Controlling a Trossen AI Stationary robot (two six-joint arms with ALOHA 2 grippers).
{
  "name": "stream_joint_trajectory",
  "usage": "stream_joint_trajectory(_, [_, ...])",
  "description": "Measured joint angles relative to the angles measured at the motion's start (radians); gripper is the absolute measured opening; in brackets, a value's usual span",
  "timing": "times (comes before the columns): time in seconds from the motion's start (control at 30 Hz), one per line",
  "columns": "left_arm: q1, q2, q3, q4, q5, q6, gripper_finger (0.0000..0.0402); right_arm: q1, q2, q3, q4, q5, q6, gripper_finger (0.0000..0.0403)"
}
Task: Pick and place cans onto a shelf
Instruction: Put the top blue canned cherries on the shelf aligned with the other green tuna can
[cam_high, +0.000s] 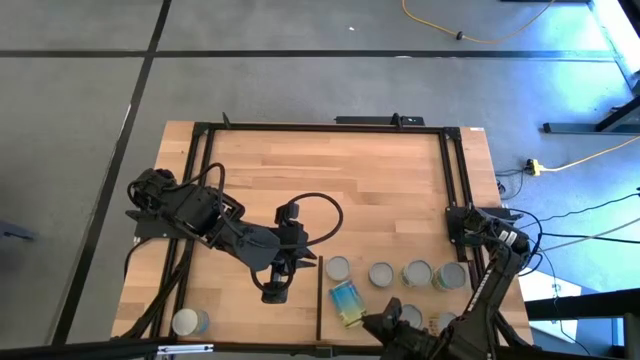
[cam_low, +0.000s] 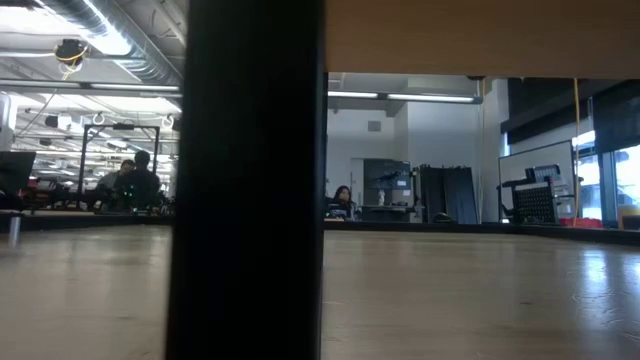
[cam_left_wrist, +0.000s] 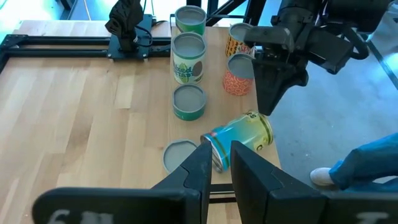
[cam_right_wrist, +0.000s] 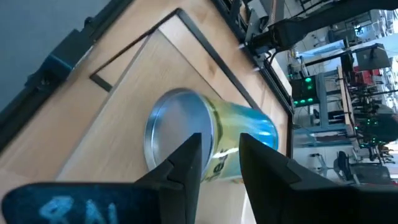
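Note:
A blue and yellow can (cam_high: 347, 302) lies on its side on the pale shelf (cam_high: 380, 298), its silver end (cam_right_wrist: 177, 127) facing my right gripper. My right gripper (cam_right_wrist: 217, 155) is held open over that can (cam_left_wrist: 242, 137), slanting down from the near right, one finger before the silver end and one before the label. Several cans (cam_high: 381, 274) stand upright in a row on the shelf beyond it. My left gripper (cam_left_wrist: 221, 171) hangs above the table left of the shelf's dark edge strip (cam_high: 320, 300), slightly open and holding nothing. My right gripper has its fingertips (cam_left_wrist: 266, 111) close to the upper side of the lying can, near its silver end. I cannot tell whether they touch it. The can rests on its side on the shelf.
One more can (cam_high: 188, 322) stands at the table's near left corner, and another (cam_high: 440, 322) beside my right arm. A black frame (cam_high: 320, 127) runs along the table's far and side edges. In the low view a dark post (cam_low: 250, 180) blocks the middle.

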Motion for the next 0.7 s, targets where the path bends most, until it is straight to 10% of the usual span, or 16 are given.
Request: stream_joint_trajectory(0.7, [0.0, 0.0, 0.0, 0.0, 0.0, 0.0, 0.0051, -0.035, 0.0, 0.0, -0.057, -0.013, 0.133, 0.011])
